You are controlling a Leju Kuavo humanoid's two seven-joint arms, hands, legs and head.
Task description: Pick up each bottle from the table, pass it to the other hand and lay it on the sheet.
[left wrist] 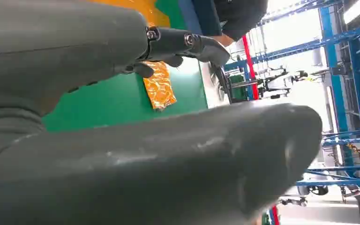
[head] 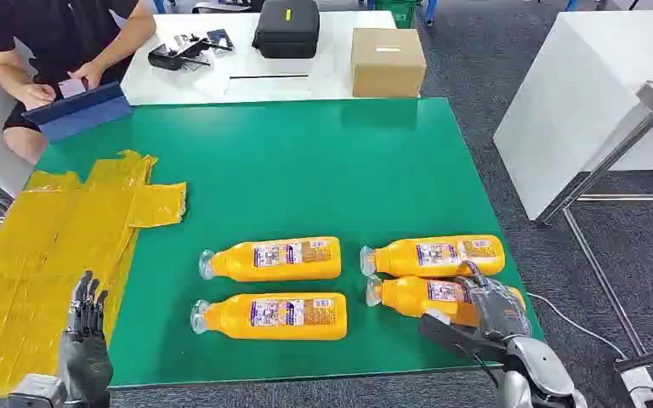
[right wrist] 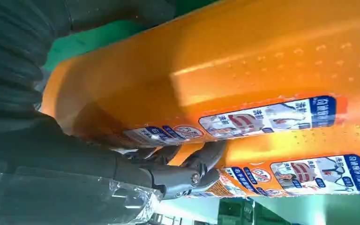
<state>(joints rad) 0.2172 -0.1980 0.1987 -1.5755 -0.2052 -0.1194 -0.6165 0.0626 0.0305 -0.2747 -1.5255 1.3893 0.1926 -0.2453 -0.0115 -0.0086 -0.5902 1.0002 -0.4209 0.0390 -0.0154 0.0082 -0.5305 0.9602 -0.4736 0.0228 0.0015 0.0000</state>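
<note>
Fingers of the right hand [head: 485, 310] are wrapping the near-right orange bottle [head: 417, 295], lying cap toward nine o'clock; left hand [head: 85, 336] is hanging spread, holding nothing.

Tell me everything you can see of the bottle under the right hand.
The near-right bottle is an orange plastic bottle with a clear cap and a blue-and-white printed label. It lies on its side on the green table, cap toward the robot's left, close beside and parallel to the far-right bottle. The right hand wraps its base end, fingers curling between the two bottles. Whether it is lifted is unclear.
</note>
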